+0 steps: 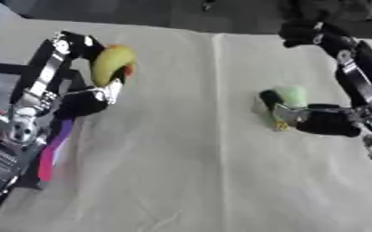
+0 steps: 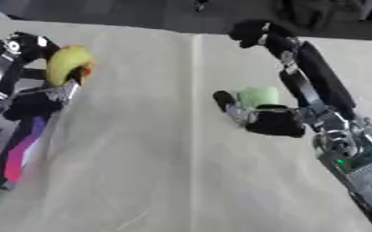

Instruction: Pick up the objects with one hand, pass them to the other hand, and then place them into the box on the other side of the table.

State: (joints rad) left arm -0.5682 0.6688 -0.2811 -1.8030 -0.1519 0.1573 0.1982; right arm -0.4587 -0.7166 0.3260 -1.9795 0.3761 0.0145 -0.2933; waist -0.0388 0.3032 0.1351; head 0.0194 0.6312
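My left hand [image 1: 84, 100] is at the left side of the table, its fingers curled round a yellow-green fruit with a reddish patch [image 1: 110, 64], held above the cloth. At the right, my right hand [image 2: 272, 120] is over the table with its fingers open, a pale green object [image 2: 257, 96] beyond them; a small yellow bit [image 1: 280, 125] shows under the fingers. That object is lying on the cloth.
A magenta and purple strip [image 1: 52, 152] is on the side of a black-rimmed box under my left arm. A crease [image 1: 218, 113] runs down the middle of the beige cloth. Dark floor lies beyond the far edge.
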